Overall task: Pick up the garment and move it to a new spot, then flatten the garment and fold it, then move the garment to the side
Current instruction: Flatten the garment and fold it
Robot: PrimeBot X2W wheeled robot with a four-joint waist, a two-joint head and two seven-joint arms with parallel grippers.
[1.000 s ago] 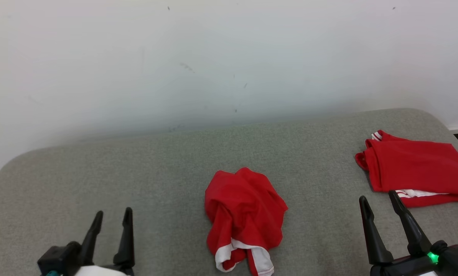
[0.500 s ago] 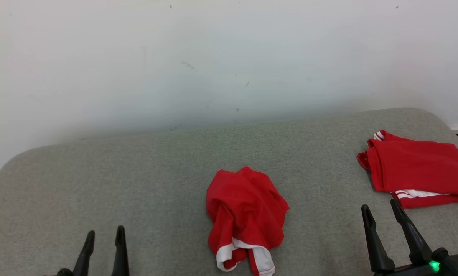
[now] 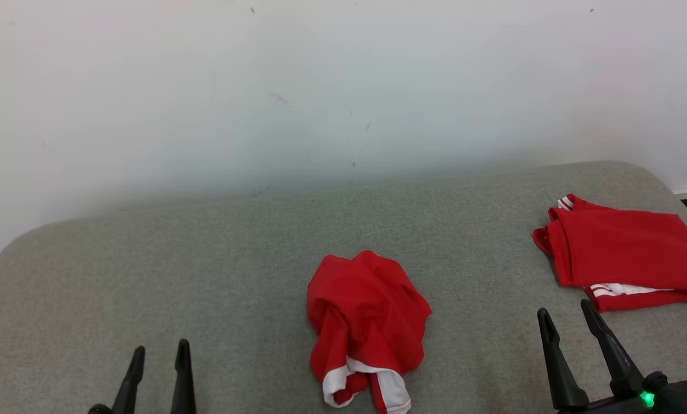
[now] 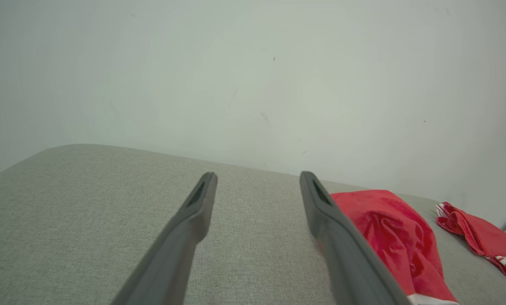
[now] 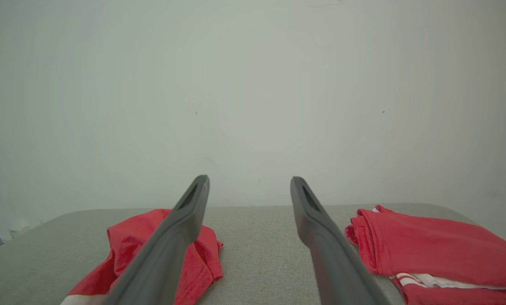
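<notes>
Both arms wait with fingers spread and empty, the left gripper (image 3: 160, 346) and right gripper (image 3: 565, 309) flanking the crumpled red garment (image 3: 368, 322) on the grey cushion (image 3: 205, 276) between them: light, limp cloth, probably best pinched at a raised top fold.

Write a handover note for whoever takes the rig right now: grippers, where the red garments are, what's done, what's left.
Grippers: left gripper open and empty, at the near edge, left of the crumpled garment. The right gripper is open and empty, between that heap and the folded garment.
Things: the crumpled garment lies in a heap mid-way across the grey padded surface, nothing touching it. The folded garment lies at the far right.
Done: nothing yet on the heap.
Left: pick it up, move it, flatten, fold, set it aside.
</notes>
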